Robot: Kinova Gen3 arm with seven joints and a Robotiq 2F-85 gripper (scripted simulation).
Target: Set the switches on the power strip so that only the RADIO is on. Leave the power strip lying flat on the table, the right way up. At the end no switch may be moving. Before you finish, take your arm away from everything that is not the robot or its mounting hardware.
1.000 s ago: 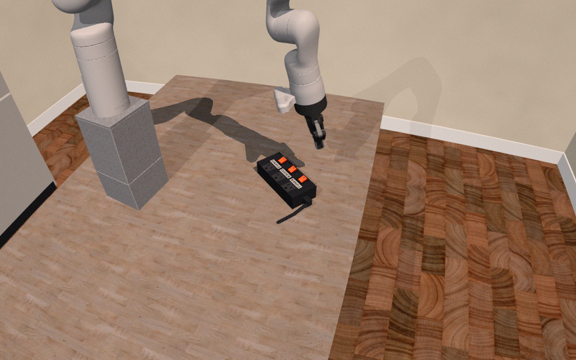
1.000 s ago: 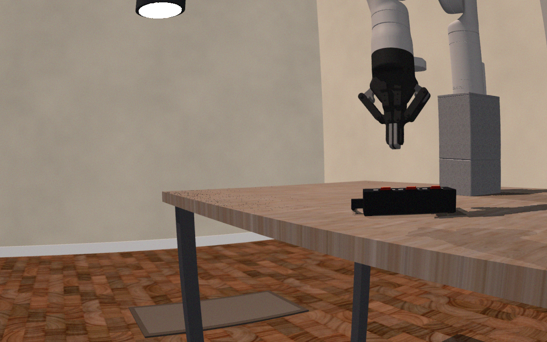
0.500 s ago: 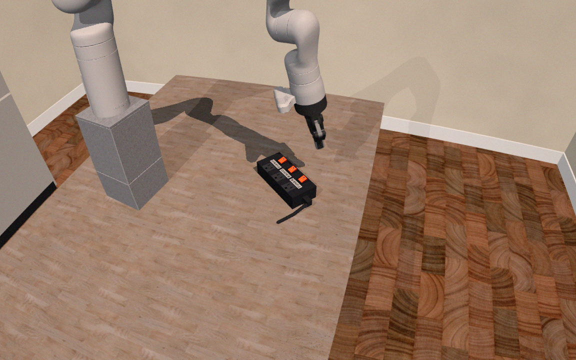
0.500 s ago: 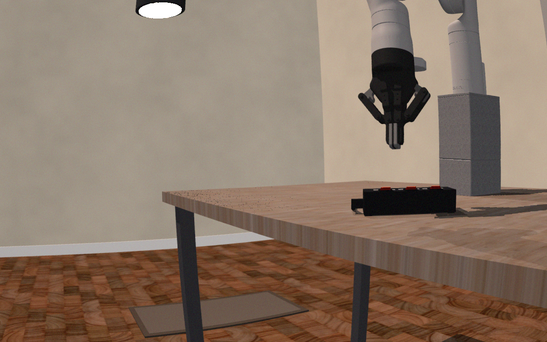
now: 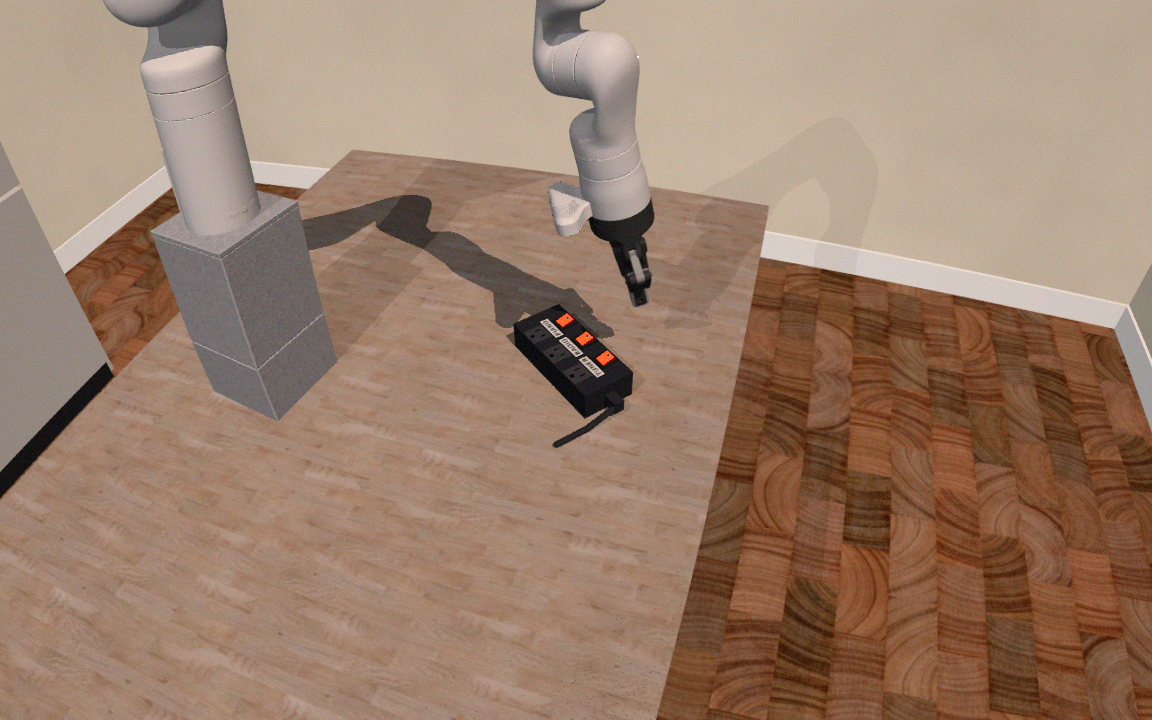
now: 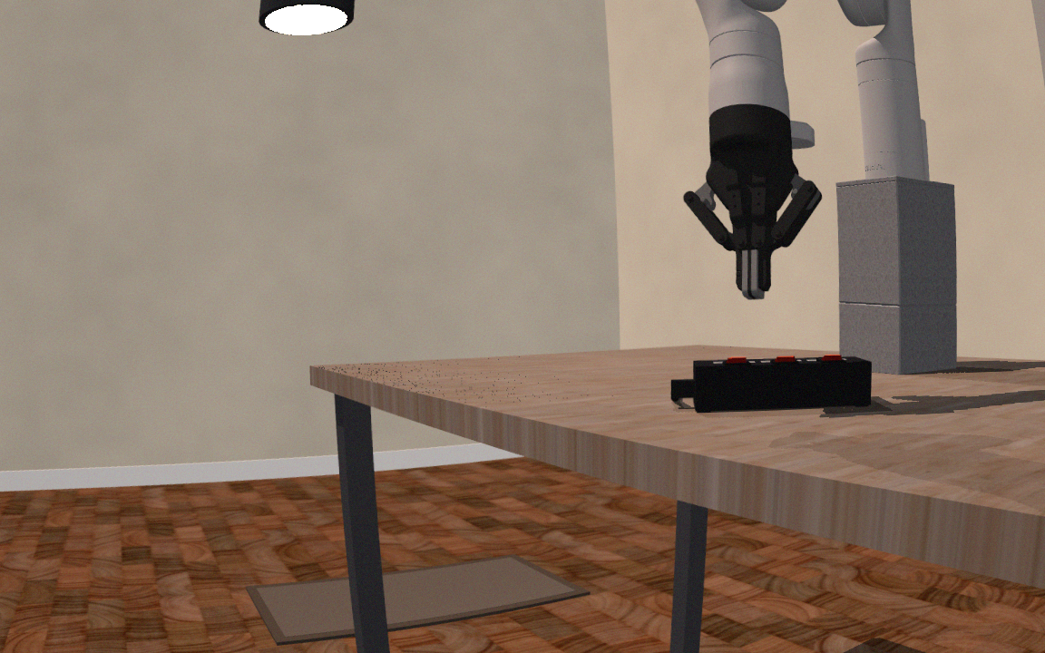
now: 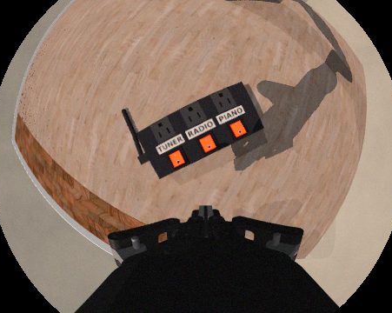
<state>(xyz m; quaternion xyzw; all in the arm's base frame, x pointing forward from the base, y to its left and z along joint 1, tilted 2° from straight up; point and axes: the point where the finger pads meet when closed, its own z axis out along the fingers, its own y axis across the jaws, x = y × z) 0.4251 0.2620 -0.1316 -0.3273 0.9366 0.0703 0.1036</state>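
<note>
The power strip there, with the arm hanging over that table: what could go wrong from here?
The gripper could press the wrong switch, since three similar orange ones sit in a row on the power strip. The strip might also slide or tip if pushed off-centre, as nothing visible braces it. The closed fingertips could hide a small switch while pressing it.
</note>
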